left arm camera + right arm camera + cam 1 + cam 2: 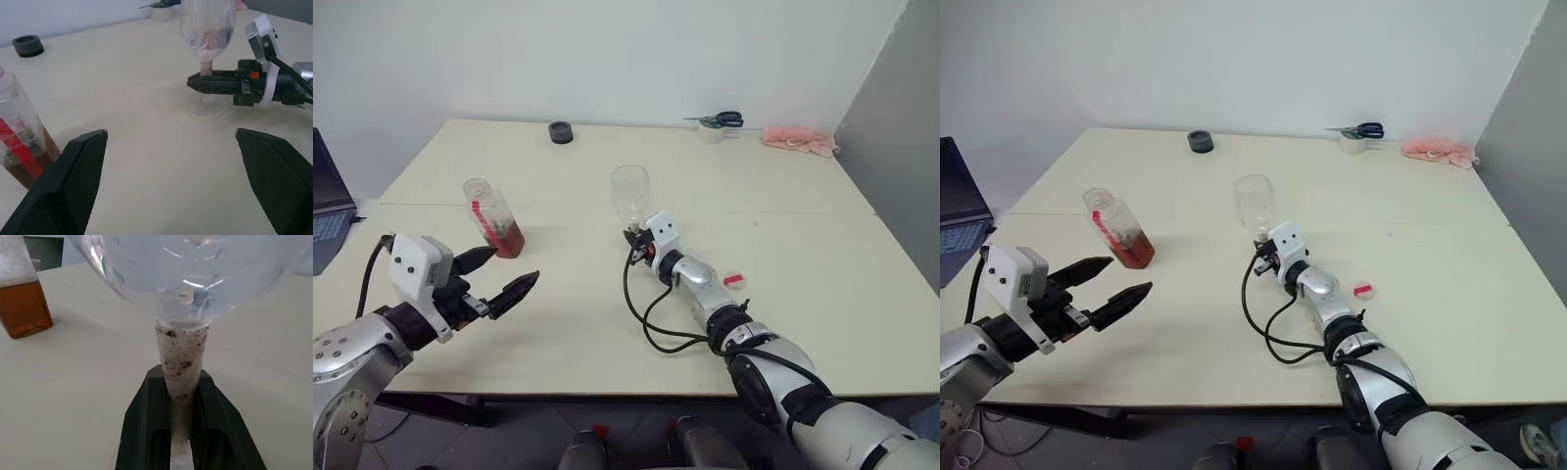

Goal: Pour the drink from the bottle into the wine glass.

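Left gripper (505,273) hovering with black fingers spread wide, near and just in front of the small clear squarish plastic bottle (493,218), uncapped, upright on the cream table (803,245), holding reddish-brown translucent drink (510,241). Right of the bottle, well apart: clear stemmed wine glass (630,195), upright. Right gripper (634,236) clamped tight on the glass stem (181,362). Small red-and-white cap (733,280) lying right of the glass.

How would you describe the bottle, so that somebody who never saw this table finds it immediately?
On the cream table, look at the left half, ahead of the open left gripper. The bottle stands there uncapped, with a red stripe and reddish-brown drink at its bottom. Unlike the wine glass, it has no stem.
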`<state>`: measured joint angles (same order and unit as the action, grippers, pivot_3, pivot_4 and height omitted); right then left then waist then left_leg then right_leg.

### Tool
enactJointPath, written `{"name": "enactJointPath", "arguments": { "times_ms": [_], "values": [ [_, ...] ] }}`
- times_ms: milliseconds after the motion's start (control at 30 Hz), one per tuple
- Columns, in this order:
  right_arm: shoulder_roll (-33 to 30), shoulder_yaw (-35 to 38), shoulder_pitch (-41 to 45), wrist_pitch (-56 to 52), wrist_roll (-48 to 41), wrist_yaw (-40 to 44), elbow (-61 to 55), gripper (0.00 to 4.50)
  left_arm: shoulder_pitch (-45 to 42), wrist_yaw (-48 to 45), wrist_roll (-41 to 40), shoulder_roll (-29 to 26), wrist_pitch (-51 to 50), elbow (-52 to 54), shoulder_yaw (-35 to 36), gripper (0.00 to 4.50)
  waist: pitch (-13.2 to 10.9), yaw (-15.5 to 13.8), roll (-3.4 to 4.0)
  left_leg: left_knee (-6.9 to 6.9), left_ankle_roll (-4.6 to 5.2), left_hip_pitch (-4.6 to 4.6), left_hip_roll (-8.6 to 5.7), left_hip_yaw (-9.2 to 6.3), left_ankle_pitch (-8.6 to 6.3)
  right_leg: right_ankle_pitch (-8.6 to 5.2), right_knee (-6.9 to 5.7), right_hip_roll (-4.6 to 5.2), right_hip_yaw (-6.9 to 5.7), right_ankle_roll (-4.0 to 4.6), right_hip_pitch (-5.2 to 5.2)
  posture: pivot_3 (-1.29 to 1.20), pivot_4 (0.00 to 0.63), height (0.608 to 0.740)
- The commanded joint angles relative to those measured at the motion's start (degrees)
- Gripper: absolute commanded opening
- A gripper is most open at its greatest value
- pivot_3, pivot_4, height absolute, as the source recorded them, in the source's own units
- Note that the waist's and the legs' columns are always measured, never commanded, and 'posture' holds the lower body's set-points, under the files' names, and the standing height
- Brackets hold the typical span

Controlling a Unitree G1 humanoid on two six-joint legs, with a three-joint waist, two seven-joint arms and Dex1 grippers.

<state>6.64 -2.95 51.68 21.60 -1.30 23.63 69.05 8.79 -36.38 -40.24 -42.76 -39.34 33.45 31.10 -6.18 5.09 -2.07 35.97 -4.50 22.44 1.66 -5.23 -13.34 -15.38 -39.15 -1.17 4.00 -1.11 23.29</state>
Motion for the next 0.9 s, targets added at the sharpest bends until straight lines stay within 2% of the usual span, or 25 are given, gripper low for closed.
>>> {"name": "enactJointPath", "arguments": {
  "times_ms": [33, 400, 633, 800, 900],
  "values": [
    [0.9, -0.3, 0.5, 1.5, 1.3, -0.2, -0.4, 0.17, -0.9, 0.2, 0.0, -0.6, 0.9, 0.2, 0.5, 4.5, 0.1, 0.0, 0.01, 0.0, 0.0, -0.01, 0.0, 0.0, 0.0, 0.0, -0.01, 0.0, 0.0, 0.0, 0.0, 0.0, 0.0, 0.74],
    [1.2, 0.0, -0.4, -0.4, 2.2, 1.2, 0.3, 0.17, -1.1, 0.7, 0.7, -0.2, 1.2, 0.1, 0.1, 4.5, 1.1, 0.0, 0.05, -0.01, 0.01, -0.04, -0.02, -0.06, -0.01, 0.0, -0.02, -0.02, -0.02, 0.0, -0.05, 0.0, 0.0, 0.74],
    [1.2, 0.3, -0.9, -0.2, 2.0, 2.3, 0.1, 2.57, -1.5, 0.5, 1.0, -0.4, 1.4, -0.6, -0.2, 4.5, 1.5, 0.0, 0.06, -0.01, 0.01, -0.06, -0.02, -0.08, -0.01, 0.0, -0.02, -0.03, -0.03, 0.0, -0.07, 0.0, 0.0, 0.74],
    [1.1, 0.2, -1.2, 0.1, 2.2, 2.2, -0.1, 4.45, -1.7, 0.3, 1.2, -0.4, 1.4, -0.9, -0.3, 4.5, 1.7, 0.0, 0.09, -0.02, 0.01, -0.08, -0.01, -0.09, -0.01, 0.0, -0.02, -0.05, -0.03, 0.0, -0.09, 0.0, 0.0, 0.74],
    [1.2, 0.1, -1.4, 0.2, 2.4, 2.1, -0.2, 4.48, -1.6, 0.1, 1.3, -0.4, 1.5, -1.2, -0.4, 4.5, 1.7, 0.0, 0.09, -0.02, 0.01, -0.08, -0.01, -0.09, -0.01, 0.0, -0.02, -0.05, -0.03, 0.0, -0.09, 0.0, 0.0, 0.74]
  ]
}}
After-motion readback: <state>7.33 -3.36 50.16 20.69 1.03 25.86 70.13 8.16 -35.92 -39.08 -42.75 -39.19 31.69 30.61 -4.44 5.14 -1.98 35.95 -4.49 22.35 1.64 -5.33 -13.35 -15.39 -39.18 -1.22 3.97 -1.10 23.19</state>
